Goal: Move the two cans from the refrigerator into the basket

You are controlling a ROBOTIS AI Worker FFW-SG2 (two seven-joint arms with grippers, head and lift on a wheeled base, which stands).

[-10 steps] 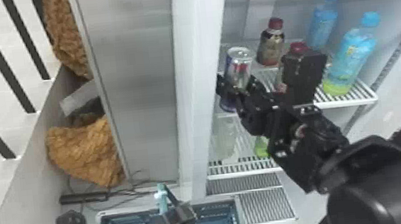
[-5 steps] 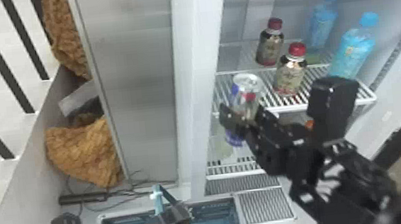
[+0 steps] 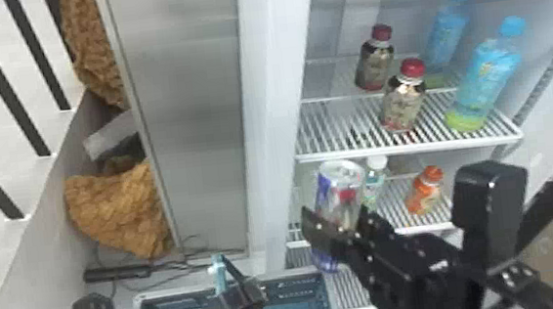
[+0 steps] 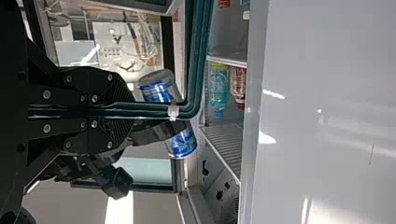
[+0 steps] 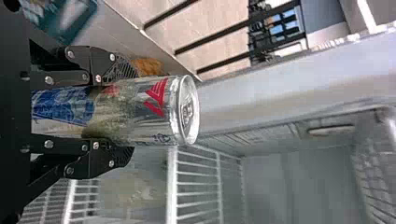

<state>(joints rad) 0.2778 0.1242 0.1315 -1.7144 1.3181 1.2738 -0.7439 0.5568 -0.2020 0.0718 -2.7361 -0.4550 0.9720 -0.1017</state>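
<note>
Can (image 3: 340, 186) had bottles (image 3: 405, 101) behind, basket (image 3: 196, 289) near; silver, blue and red, clamped can-wide by right gripper (image 3: 338, 220), left gripper (image 3: 245, 293) closed on handle (image 3: 219, 271).

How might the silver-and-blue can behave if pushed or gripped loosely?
The can would probably roll if laid down, since its wall is round. Standing, it could tip, being taller than it is wide. Its shiny metal looks smooth, so it may slip if the right tool loosens.
</note>
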